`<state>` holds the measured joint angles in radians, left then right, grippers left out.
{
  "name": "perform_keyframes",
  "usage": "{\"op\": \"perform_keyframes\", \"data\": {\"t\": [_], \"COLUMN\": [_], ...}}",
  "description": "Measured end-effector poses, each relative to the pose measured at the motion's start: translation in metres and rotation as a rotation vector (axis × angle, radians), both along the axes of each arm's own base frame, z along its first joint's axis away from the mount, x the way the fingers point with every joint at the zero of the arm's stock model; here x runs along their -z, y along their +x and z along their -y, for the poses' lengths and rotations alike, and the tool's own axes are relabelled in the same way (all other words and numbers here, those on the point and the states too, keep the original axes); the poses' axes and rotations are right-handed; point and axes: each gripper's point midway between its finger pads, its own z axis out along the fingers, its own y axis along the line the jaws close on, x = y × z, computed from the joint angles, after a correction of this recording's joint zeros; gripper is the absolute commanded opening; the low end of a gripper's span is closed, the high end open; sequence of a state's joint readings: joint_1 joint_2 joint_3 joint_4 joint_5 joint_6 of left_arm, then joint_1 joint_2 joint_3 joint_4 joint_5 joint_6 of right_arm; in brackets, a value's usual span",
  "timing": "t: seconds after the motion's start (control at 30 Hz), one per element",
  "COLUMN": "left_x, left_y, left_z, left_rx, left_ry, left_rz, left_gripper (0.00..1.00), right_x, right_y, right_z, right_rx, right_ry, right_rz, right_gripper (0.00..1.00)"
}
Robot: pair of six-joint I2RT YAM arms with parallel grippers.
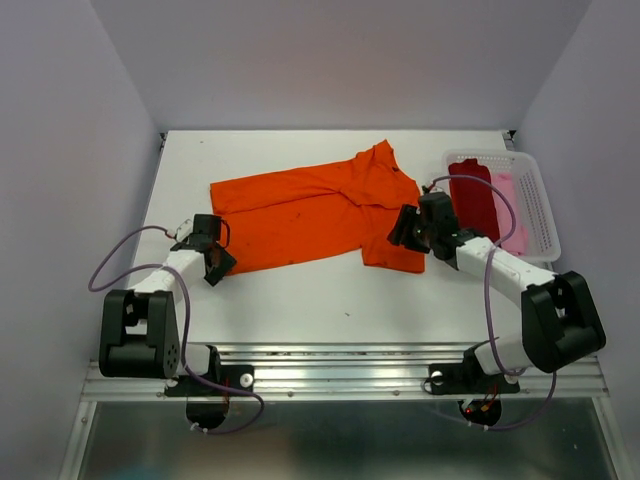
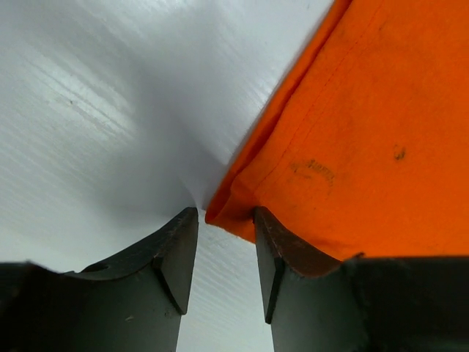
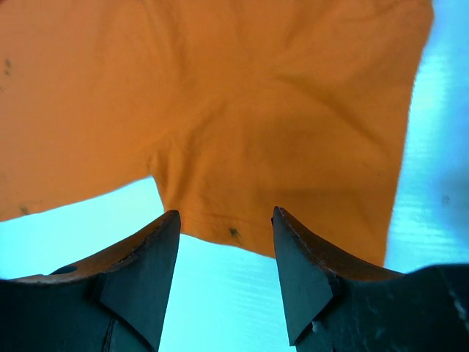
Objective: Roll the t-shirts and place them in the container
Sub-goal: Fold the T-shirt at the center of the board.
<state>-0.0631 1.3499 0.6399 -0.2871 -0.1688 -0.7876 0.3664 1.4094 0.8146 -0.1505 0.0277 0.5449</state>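
Orange cloth lay spread flat across the middle of the white table (image 1: 300,300): the orange t-shirt (image 1: 300,215) was turned sideways, with its hem toward the left arm and its collar and sleeves toward the right. The left gripper (image 2: 226,214) stood low at the near hem corner, jaws parted, with only the very tip of the corner between them and nothing pinched. The right gripper (image 3: 226,216) was also parted, still moving above the near sleeve and gripping nothing. The likeliest failure was a thin bite on the left. So little fabric sat between those jaws that they might have caught one layer or missed altogether, and the corner would have slipped free on the first pull. On the right, a grip on the sleeve alone would probably have dragged it over and bunched it, leaving the two ends uneven and the roll skewed. The right arm also worked near the white mesh basket (image 1: 545,225) at the table's right edge, so a wide swing could have nudged it. That basket held two bundles side by side, apparently rolled: the dark red t-shirt (image 1: 472,195) nearer the orange one, and the pale pink t-shirt (image 1: 510,205) beyond it.
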Motion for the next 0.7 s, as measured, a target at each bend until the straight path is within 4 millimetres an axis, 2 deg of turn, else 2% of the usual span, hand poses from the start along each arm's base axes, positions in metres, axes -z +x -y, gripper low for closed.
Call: {"op": "perform_keyframes", "data": {"t": [0.03, 0.13, 0.43, 0.57, 0.7], "left_x": [0.000, 0.000, -0.001, -0.007, -0.016], "left_y": [0.002, 0.010, 0.013, 0.009, 0.009], "left_z": [0.000, 0.000, 0.001, 0.002, 0.002], "left_rx": [0.000, -0.006, -0.003, 0.002, 0.009], "left_ry": [0.001, 0.003, -0.003, -0.008, -0.011], "left_rz": [0.005, 0.026, 0.036, 0.041, 0.065], "left_gripper": [0.38, 0.00, 0.00, 0.00, 0.00], "right_x": [0.002, 0.007, 0.004, 0.024, 0.043], "right_y": [-0.003, -0.014, -0.059, -0.074, -0.084], "right_z": [0.002, 0.010, 0.046, 0.064, 0.068], "right_rx": [0.006, 0.037, 0.209, 0.289, 0.321], "right_ry": [-0.001, -0.011, -0.001, 0.006, 0.007], "right_rz": [-0.006, -0.020, -0.032, -0.091, -0.153], "right_gripper": [0.59, 0.60, 0.62, 0.57, 0.56]}}
